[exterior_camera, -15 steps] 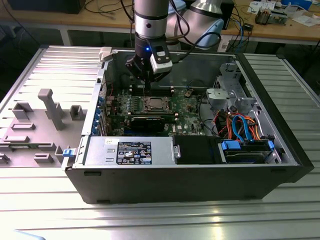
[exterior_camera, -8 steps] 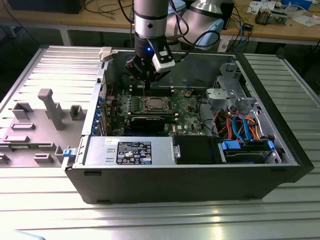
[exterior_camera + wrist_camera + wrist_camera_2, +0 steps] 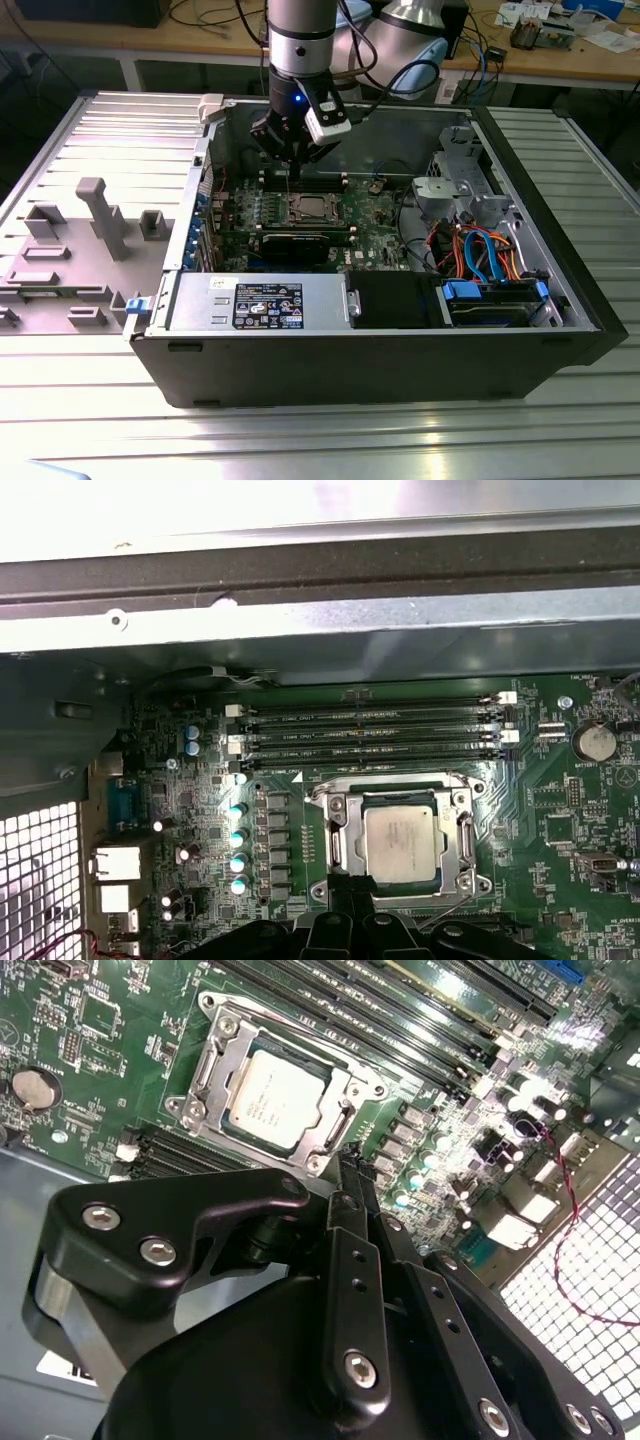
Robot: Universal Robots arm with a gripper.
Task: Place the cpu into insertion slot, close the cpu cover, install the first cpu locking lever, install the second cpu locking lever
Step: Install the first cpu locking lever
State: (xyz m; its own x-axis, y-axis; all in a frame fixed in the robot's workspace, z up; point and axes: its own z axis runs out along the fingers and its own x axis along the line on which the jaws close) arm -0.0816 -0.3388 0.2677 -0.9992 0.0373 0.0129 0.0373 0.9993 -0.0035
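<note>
Cpu (image 3: 272,1100) sits in the insertion slot (image 3: 222,1022), just beyond the tips of the hand (image 3: 345,1165), with its dull silver top facing up. The hand is clenched: its two black fingers (image 3: 352,1260) meet at a point with nothing visible between them. That point hangs at the slot's nearest edge. Whether it touches the metal there I cannot tell, because the fingers hide that edge in both wrist views.

The cpu cover (image 3: 462,835) lies flat around the chip as a silver frame. The locking levers are hard to make out along its sides, and I cannot say whether they are latched. In the second wrist view the hand's black body blocks the board on its near side.

Past the slot, on the side away from the hand, long memory slots (image 3: 370,735) run across the green motherboard (image 3: 560,820). The board lies in an open computer case (image 3: 575,270), which also holds a power supply (image 3: 260,300) and blue and orange cables (image 3: 480,250) — both well apart from the hand. The case rests on a ribbed metal bench (image 3: 400,440).
</note>
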